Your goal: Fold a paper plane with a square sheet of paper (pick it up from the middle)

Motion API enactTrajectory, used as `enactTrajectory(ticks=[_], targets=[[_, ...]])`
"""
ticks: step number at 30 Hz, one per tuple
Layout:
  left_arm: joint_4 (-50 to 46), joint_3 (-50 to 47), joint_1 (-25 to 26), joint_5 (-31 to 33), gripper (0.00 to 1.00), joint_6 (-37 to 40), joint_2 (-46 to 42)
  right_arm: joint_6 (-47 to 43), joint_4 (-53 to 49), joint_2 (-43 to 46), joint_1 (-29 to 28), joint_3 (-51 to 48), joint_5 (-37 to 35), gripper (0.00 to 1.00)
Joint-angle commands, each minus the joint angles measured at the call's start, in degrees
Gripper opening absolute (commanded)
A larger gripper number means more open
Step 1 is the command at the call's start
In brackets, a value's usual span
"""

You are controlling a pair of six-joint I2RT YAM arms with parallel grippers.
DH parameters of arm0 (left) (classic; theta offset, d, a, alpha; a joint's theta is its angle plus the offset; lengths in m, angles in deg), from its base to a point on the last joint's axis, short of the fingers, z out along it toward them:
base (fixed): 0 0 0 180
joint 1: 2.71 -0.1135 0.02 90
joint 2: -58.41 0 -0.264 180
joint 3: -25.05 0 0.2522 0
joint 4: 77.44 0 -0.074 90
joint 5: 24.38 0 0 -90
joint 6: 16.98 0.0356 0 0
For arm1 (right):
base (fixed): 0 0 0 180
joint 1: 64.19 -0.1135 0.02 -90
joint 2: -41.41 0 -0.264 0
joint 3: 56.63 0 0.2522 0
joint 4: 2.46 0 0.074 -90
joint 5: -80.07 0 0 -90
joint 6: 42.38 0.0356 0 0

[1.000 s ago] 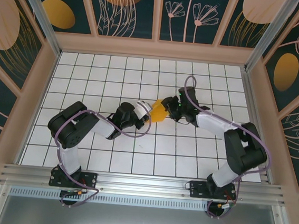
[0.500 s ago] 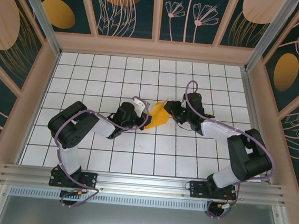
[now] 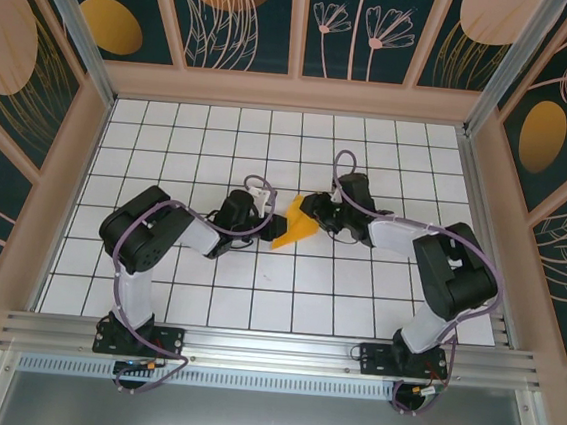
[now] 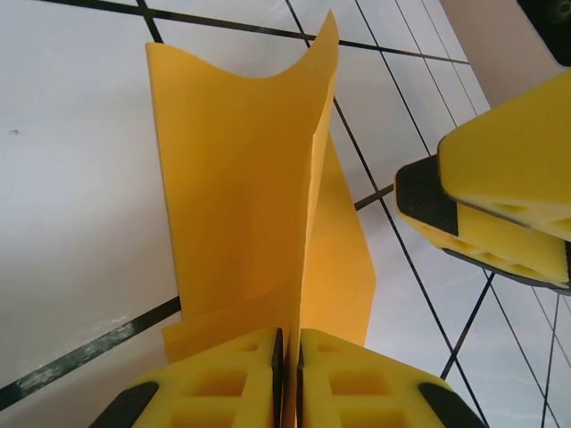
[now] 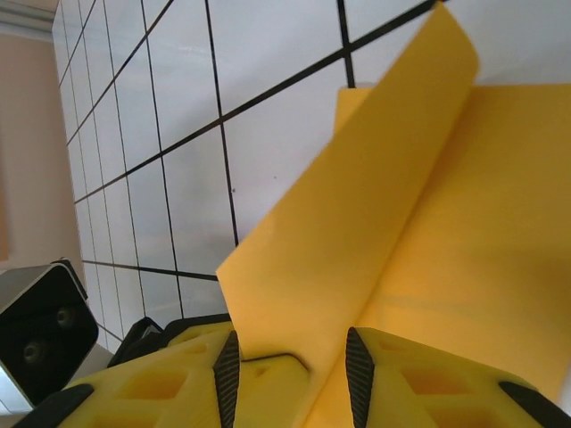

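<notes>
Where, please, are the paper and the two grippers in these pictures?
paper [image 3: 292, 229], top view, on its flat middle.
left gripper [image 4: 288, 348], left wrist view, between the fingertips pinching the paper.
right gripper [image 5: 290, 370], right wrist view, between its two fingertips.

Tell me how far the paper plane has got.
Done: the sheet is picked up and creased lengthwise into layered flaps. In hand: the left gripper is shut on its folded edge, and the right gripper straddles one flap, jaws apart. Left: no finished dart shape with wings shows, so the shaping folds remain.
</notes>
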Motion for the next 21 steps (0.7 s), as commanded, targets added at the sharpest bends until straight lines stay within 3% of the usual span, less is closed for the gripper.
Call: enactTrajectory(ticks=[1, 13, 21], targets=[[-1.66, 1.45, -0.56, -2.16, 0.14, -2.84, 0.86, -2.87, -2.48, -2.46, -0.45, 2.87, 0.4, 0.39], [-2.51, 2.13, -0.87, -3.23, 0.14, -4.11, 1.62, -2.22, -6.14, -5.61, -0.69, 5.53, -1.1, 0.47], [-4.07, 3.16, -1.09, -4.34, 0.16, -4.48, 2.15, -2.55, -6.76, -7.46, -0.8, 7.02, -0.74, 0.48]])
